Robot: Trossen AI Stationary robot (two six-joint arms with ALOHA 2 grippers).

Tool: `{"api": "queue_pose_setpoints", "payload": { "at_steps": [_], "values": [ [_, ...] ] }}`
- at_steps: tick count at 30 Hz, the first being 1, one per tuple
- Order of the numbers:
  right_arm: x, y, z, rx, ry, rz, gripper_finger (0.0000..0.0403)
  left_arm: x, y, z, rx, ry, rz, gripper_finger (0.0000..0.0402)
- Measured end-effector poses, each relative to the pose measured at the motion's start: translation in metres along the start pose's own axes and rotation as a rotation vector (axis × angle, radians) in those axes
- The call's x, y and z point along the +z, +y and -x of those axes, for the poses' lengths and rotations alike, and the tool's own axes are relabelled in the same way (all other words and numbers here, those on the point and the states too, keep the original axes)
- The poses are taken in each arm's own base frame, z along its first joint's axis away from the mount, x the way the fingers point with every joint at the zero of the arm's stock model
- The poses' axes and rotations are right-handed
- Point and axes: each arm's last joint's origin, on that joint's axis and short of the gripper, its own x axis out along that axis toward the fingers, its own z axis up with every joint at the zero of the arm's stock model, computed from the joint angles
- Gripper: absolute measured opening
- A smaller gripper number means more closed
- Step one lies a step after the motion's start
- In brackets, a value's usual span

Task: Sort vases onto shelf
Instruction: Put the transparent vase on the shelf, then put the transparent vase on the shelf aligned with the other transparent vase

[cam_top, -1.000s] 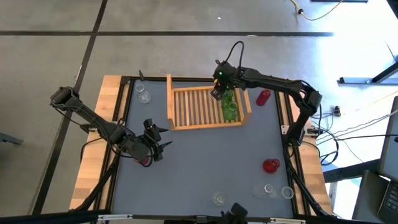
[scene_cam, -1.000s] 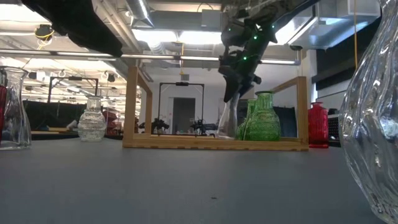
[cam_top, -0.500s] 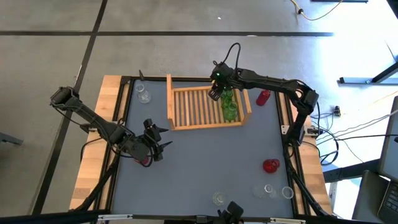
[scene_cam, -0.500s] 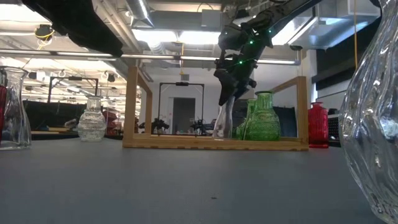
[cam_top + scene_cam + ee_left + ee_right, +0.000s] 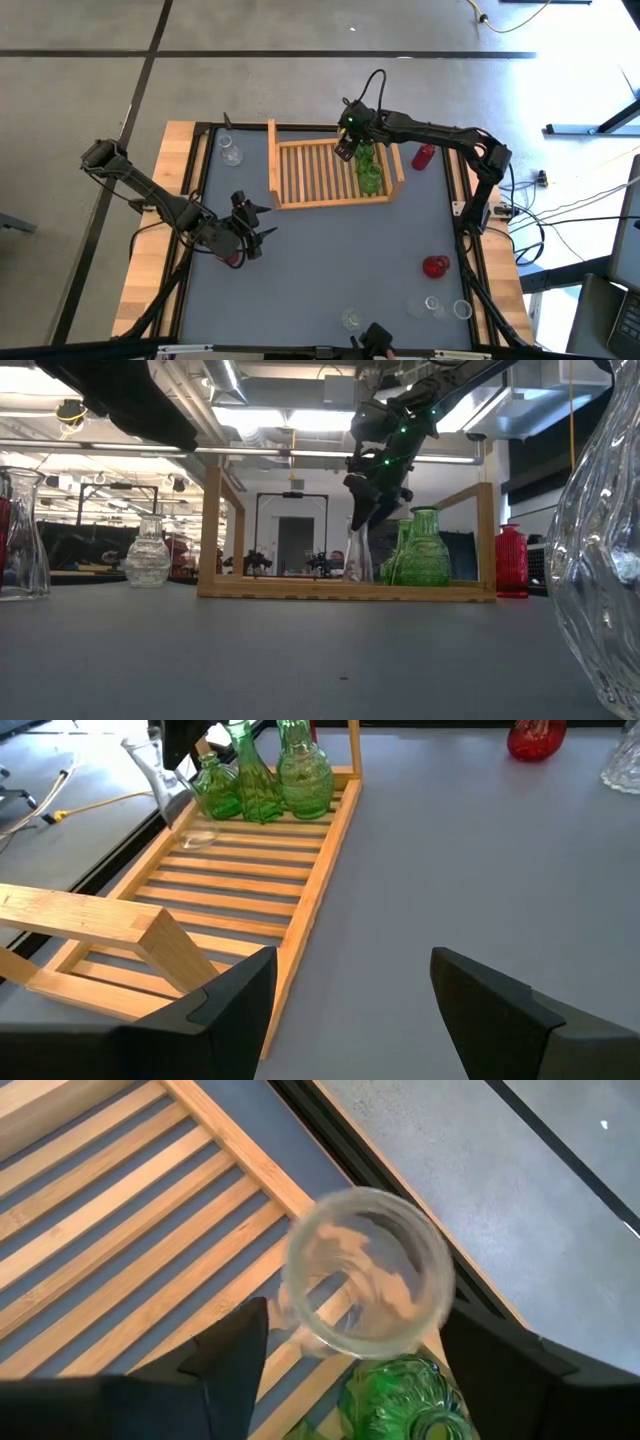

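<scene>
— Where is the right gripper?
— Upper centre, over the shelf, fingers spread around a clear vase beside the green vases; contact is unclear.
— And the left gripper?
— Spread, empty, lower left above the surface.

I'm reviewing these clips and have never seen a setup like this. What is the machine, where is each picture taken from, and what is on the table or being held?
Two dark robot arms work at a table. One camera looks straight down, one sits at table height, and one rides on each wrist.

The right gripper is over the wooden shelf, its fingers apart on either side of a clear vase standing on the slats beside the green vases. The fingers look apart from the glass, so it seems just released.

The left gripper hangs open and empty over the table's left part.

Still on the table: two red vases and several clear vases.
</scene>
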Motion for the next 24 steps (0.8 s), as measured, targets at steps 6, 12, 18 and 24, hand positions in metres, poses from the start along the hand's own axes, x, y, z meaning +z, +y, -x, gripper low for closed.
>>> {"api": "queue_pose_setpoints", "payload": {
  "at_steps": [6, 12, 18, 24],
  "values": [
    [0.0, 0.0, 0.0, -0.011, -0.002, 0.0, 0.0289, 0.0, 0.0, 0.0, -0.001, 0.001, 0.0, 0.0259],
    [0.002, 0.0, 0.02, -0.004, -0.001, 0.012, 0.0284, 0.0, 0.0, 0.0, -0.003, 0.001, 0.0, 0.0259],
    [0.008, 0.014, 0.062, 0.029, 0.004, 0.063, 0.0283, 0.0, 0.0, 0.0, -0.003, 0.001, 0.0, 0.0259],
    [-0.005, 0.048, 0.113, 0.129, 0.021, 0.153, 0.0283, 0.0, 0.0, 0.0, -0.004, -0.001, 0.003, 0.0259]
  ]
}}
